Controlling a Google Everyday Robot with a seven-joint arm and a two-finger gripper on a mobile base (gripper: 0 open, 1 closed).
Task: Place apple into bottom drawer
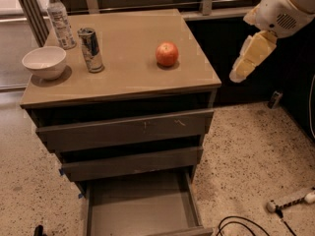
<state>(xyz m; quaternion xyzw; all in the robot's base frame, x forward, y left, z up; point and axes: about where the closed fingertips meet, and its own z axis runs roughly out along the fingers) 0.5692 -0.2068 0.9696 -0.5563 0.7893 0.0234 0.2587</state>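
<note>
Apple: smooth skin, slight gloss. Cabinet top: matt tan laminate with a faint sheen. Bottom drawer: flat matt grey floor, painted board or metal, hard to tell. Top drawer front: matt grey, scratched. Bowl: glossy white. Can: shiny metal. Bottle: clear plastic. Floor: smooth speckled terrazzo. Gripper, upper right beside the cabinet: pale yellow matt covering, with a smooth white plastic shell above it.
</note>
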